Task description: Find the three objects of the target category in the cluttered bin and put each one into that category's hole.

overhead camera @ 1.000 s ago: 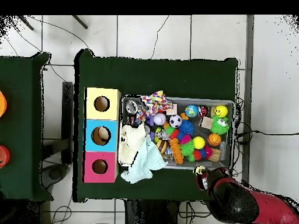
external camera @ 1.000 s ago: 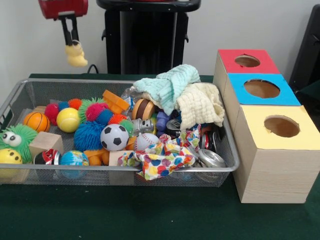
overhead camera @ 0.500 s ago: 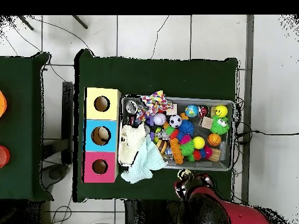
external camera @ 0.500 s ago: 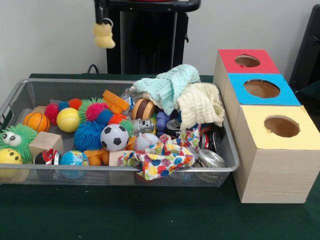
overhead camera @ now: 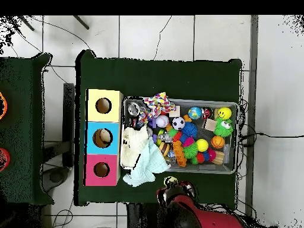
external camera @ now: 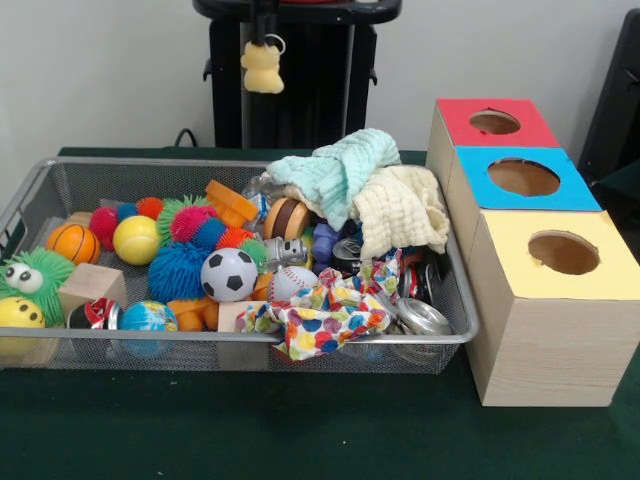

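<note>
My gripper (external camera: 264,42) hangs high behind the wire mesh bin (external camera: 250,338), in front of the black pedestal. It is shut on a pale tan plush toy (external camera: 264,70), which dangles under it, clear of the bin. In the overhead view the gripper (overhead camera: 172,185) and the plush (overhead camera: 172,180) sit just outside the bin's (overhead camera: 237,136) robot-side rim, near the cloths. The bin is full of balls, blocks and cloths. I cannot make out an orange plush with pointed ears among them.
Three boxes with round holes stand right of the bin: red (external camera: 497,122), blue (external camera: 523,177), yellow (external camera: 563,252). Something pale shows in the blue box's hole (overhead camera: 103,138). Mint and cream cloths (external camera: 370,185) pile high at the bin's right end. A green fuzzy ball (external camera: 30,275) lies at the left.
My gripper, with the tan plush in it, has moved right in the front view, from above the bin's far left corner to in front of the pedestal, nearer the boxes.
</note>
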You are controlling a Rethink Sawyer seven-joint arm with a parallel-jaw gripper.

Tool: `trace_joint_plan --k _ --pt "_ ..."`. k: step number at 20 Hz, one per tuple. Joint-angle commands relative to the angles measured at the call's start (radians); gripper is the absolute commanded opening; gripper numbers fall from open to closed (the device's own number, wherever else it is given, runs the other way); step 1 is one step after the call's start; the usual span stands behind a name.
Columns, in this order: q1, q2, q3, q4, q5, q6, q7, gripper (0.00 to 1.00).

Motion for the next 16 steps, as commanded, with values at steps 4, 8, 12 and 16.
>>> trace_joint_plan --k 4,8,12,16 --pt "0.177 0.08 -0.212 0.094 0.078 -0.19 0.413 0.0" --pt "0.262 0.07 -0.256 0.123 0.125 -0.22 0.46 0.0" --pt "0.368 0.018 -0.297 0.132 0.181 -0.183 0.509 0.0" --pt "0.412 -0.04 -0.315 0.141 0.214 -0.128 0.52 0.0"
